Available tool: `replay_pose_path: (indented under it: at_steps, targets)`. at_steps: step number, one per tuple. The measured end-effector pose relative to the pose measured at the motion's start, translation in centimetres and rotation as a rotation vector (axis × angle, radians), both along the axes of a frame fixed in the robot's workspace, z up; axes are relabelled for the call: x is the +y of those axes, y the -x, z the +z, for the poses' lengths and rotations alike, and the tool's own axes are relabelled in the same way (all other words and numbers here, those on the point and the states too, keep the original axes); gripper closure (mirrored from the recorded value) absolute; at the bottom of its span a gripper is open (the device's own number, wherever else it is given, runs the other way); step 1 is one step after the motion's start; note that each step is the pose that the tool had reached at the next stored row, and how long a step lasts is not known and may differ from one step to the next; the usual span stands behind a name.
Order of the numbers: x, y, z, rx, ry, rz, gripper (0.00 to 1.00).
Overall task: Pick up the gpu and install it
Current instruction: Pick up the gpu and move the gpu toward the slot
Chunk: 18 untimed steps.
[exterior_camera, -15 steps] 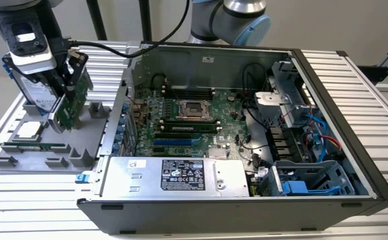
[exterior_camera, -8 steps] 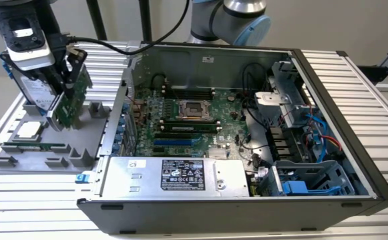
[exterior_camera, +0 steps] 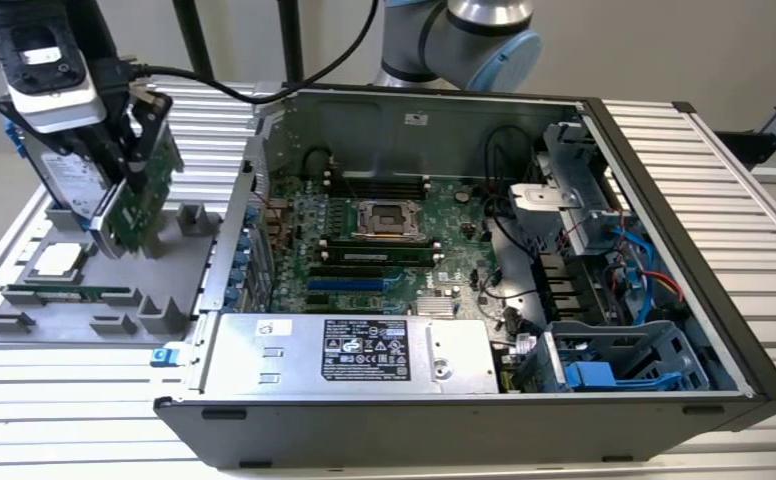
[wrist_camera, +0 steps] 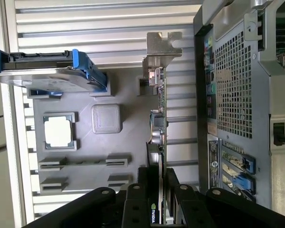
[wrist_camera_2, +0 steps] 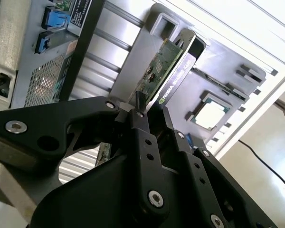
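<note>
The gpu (exterior_camera: 144, 195) stands on edge over the grey holder tray (exterior_camera: 41, 335) at the exterior view's left, green board facing the computer case. My gripper (exterior_camera: 124, 125) comes down onto its top edge. In both wrist views the card runs between my two black fingers: the gpu (wrist_camera_2: 165, 71) with its black shroud side, the gpu (wrist_camera: 159, 102) with its silver bracket at the far end. My gripper (wrist_camera_2: 154, 124) (wrist_camera: 157, 194) is shut on the card. Its lower edge hangs above the tray; it has lifted clear.
A silver hard drive with a blue frame (exterior_camera: 71, 175) (wrist_camera: 47, 76) stands in the tray beside the card. A processor (exterior_camera: 57, 260) and a memory stick (exterior_camera: 68, 294) lie on the tray. The open computer case (exterior_camera: 708, 330) with its motherboard (exterior_camera: 375, 245) lies to the exterior view's right.
</note>
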<state>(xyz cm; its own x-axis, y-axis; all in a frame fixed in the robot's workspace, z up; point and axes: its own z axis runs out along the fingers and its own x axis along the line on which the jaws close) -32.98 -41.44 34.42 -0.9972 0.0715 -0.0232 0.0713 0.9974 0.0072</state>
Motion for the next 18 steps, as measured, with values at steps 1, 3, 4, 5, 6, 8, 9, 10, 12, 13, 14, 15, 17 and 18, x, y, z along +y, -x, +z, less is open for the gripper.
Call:
replay_pose_path:
  at_steps: [1,3,4,5,6,8,9,10,12,13,14,15,17,18]
  targets:
    - [0.00,0.01,0.11,0.0000,0.0000,0.000,1.00]
    - [0.00,0.01,0.33,0.0000,0.0000,0.000,1.00]
    - [0.00,0.01,0.40,-0.0001,-0.0001,0.000,1.00]
    - [0.00,0.00,0.48,0.0000,0.0000,0.000,1.00]
    - [0.00,0.00,0.53,-0.0002,-0.0001,0.000,1.00]
    - [0.00,0.00,0.65,-0.0001,0.0000,0.000,1.00]
    - [0.00,0.00,0.70,-0.0001,-0.0001,0.000,1.00]
    - [0.00,0.00,0.75,-0.0001,-0.0001,0.000,1.00]
    - [0.00,0.00,0.83,-0.0001,-0.0001,0.000,1.00]
    - [0.00,0.00,0.86,-0.0001,-0.0001,0.000,1.00]
    - [0.00,0.00,0.89,-0.0001,-0.0001,0.000,1.00]
    - [0.00,0.00,0.91,-0.0002,-0.0001,0.000,1.00]
    - [0.00,0.00,0.99,0.0000,0.0000,0.000,1.00]
    - [0.00,0.00,1.02,0.0000,0.0000,0.000,1.00]
